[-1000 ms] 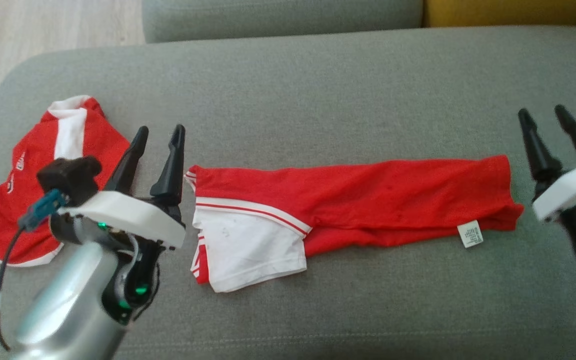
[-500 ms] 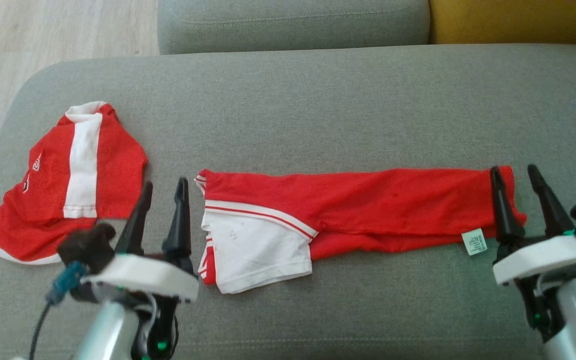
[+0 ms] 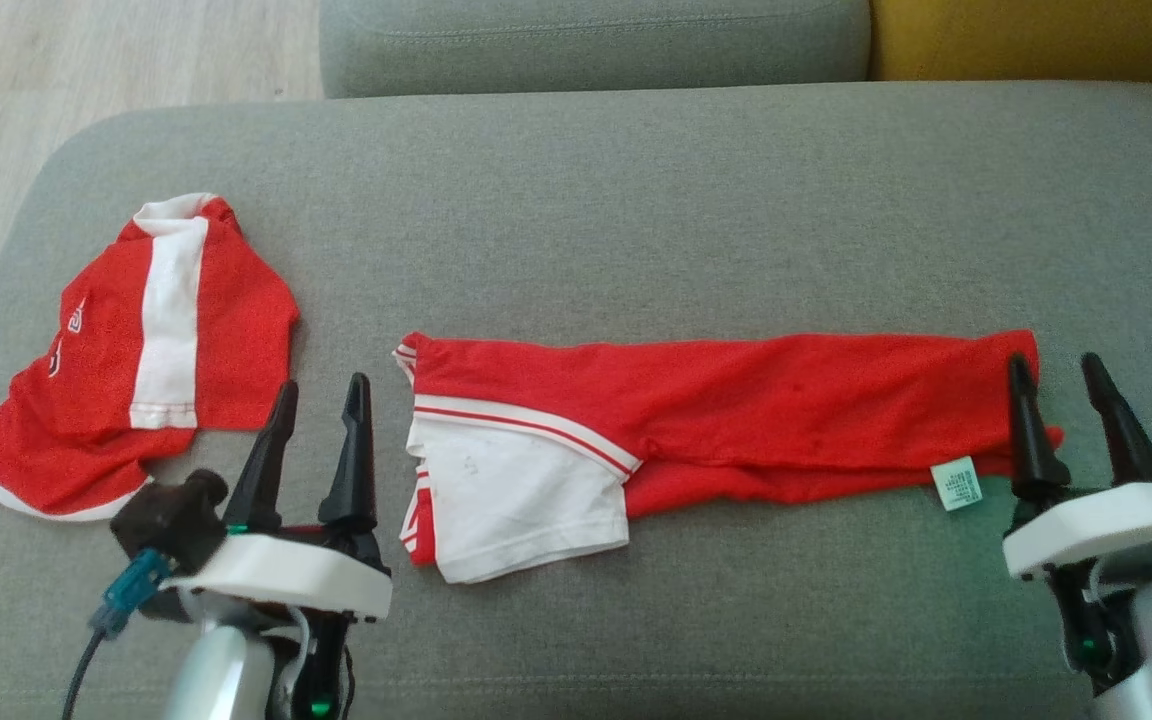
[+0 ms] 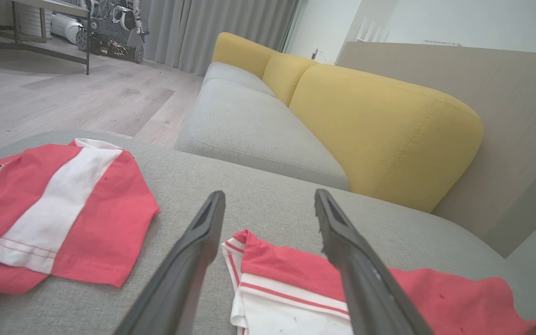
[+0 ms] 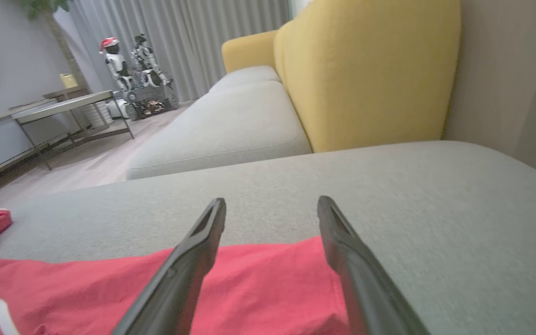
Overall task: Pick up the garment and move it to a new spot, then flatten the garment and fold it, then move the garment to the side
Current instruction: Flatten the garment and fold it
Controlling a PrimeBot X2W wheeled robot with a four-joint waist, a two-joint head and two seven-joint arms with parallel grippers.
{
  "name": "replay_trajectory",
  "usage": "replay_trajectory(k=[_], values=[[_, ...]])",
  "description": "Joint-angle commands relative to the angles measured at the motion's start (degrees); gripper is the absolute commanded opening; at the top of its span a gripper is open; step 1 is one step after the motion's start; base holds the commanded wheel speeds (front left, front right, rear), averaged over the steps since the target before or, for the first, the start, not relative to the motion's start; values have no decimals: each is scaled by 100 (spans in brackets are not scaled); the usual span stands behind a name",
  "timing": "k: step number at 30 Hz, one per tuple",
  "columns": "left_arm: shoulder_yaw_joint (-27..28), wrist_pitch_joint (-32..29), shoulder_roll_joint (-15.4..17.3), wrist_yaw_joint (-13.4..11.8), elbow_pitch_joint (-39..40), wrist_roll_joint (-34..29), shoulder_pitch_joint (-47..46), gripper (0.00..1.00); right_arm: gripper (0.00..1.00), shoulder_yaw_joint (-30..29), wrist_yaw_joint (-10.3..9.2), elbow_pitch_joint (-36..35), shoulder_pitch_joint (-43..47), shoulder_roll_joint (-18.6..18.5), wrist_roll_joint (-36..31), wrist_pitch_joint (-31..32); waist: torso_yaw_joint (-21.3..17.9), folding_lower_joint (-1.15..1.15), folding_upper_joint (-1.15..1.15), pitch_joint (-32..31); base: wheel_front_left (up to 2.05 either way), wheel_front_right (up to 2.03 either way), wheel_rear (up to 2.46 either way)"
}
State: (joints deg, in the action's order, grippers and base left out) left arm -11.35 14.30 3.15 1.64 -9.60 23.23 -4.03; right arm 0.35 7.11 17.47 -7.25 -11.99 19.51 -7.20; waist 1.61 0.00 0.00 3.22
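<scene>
Grey seat cushion (image 3: 636,200) as I see it from the head camera, with the garment (image 3: 736,400) spread flat on it as a long red strip running left to right. At the garment's left end, a white panel (image 3: 526,500) edged with red and white stripes lies over the red cloth. At the garment's right end, a small white label (image 3: 956,484) sits at the near hem. Just beside the garment's left end is my left gripper (image 3: 323,385), its fingers pointing away from me and standing apart with nothing between them; in its wrist view the striped corner shows in the gap between the two fingers. At the garment's right end is my right gripper (image 3: 1053,360), fingers likewise spread and empty. Its inner finger crosses the red edge in the head view, and I cannot tell whether it touches the cloth. Left of the garment and apart from it, beyond the left gripper, a second red piece (image 3: 146,340) with a white band lies rumpled on the same cushion. Behind the garment are another grey seat (image 3: 586,45) and a yellow backrest (image 3: 1026,40). Far left of the garment, past the cushion's rounded corner, is pale wooden floor (image 3: 86,60)
</scene>
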Motion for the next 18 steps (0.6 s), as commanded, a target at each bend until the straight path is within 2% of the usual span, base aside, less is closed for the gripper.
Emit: replay_trajectory(k=[1,10,18], values=[[257,69,-10,62,157,-60,-201,100,100,-50,37,-36,-163,10,-9,70,18,0,0,11,0,0,0],[203,70,-25,66,143,9,-304,100,100,-813,37,1040,-785,56,-11,562,123,0,0,276,0,0,0],[172,70,-26,60,185,-13,-457,100,100,-976,37,1902,-1310,-64,2,821,236,0,0,548,0,0,0]])
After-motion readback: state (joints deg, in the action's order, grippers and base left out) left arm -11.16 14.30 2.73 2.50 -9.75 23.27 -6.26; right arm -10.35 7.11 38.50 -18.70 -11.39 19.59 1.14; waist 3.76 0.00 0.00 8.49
